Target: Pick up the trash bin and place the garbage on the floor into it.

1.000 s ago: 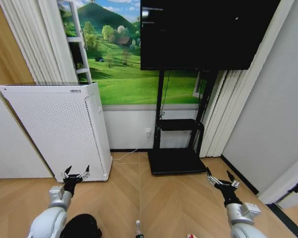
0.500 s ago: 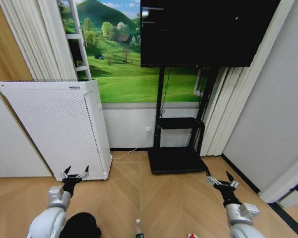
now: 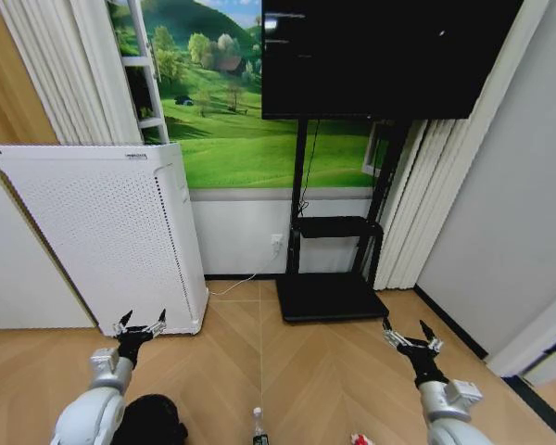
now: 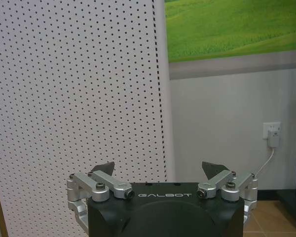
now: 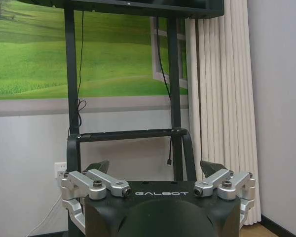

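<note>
Camera tilted down slightly; both grippers, left and right, spread empty. One trash bin near-left, one bottle centre, white appliance far-left.

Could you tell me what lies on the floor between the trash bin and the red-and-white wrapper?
In the head view, the small clear bottle stands on the wood floor between the trash bin and the wrapper; the stretch looks otherwise bare.

I stood in what looked like a home living room, on herringbone wood flooring. A large dark television on a black stand faced me before a green meadow mural, with pale curtains and a white perforated air purifier alongside.
</note>
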Tool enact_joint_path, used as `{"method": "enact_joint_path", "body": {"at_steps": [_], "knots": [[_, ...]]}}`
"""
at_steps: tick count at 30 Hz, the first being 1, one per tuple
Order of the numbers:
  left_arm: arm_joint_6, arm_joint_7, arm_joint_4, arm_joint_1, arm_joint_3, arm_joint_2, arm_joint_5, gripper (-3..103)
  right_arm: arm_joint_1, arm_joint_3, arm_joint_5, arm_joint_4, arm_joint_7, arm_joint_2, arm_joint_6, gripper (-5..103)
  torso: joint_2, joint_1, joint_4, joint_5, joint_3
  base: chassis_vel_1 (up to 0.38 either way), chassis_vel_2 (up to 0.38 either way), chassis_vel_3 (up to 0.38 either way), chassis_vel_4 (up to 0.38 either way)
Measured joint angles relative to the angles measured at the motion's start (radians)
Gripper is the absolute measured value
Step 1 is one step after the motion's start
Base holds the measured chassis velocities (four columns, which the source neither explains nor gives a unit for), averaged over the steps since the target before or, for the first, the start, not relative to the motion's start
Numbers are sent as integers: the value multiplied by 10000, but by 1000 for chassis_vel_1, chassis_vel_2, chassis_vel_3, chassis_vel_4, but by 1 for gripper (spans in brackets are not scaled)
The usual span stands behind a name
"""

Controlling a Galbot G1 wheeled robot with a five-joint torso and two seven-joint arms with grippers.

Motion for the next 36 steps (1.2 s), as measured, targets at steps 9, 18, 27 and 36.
{"method": "enact_joint_path", "body": {"at_steps": [9, 18, 27, 36], "knots": [[-9, 3, -16, 41, -1, -9, 0, 100, -21, 2, -73, 13, -15, 20, -5, 100, -331, -108, 0, 0, -221, 0, 0, 0, 0], [-12, 10, -93, 105, -6, -10, 0, 100, -82, 24, -87, 43, -23, 33, 16, 100, -686, -210, 0, 0, -474, 0, 0, 0, 0], [-12, 13, -105, 133, -2, -15, -29, 100, -98, 12, -116, 42, -43, 37, 36, 100, -1069, -325, 0, 0, -742, 0, 0, 0, 0], [-9, 14, -68, 117, 23, 27, -49, 100, -92, -22, -264, 28, -46, 64, 55, 100, -1353, -413, 0, 0, -937, 0, 0, 0, 0]]}}
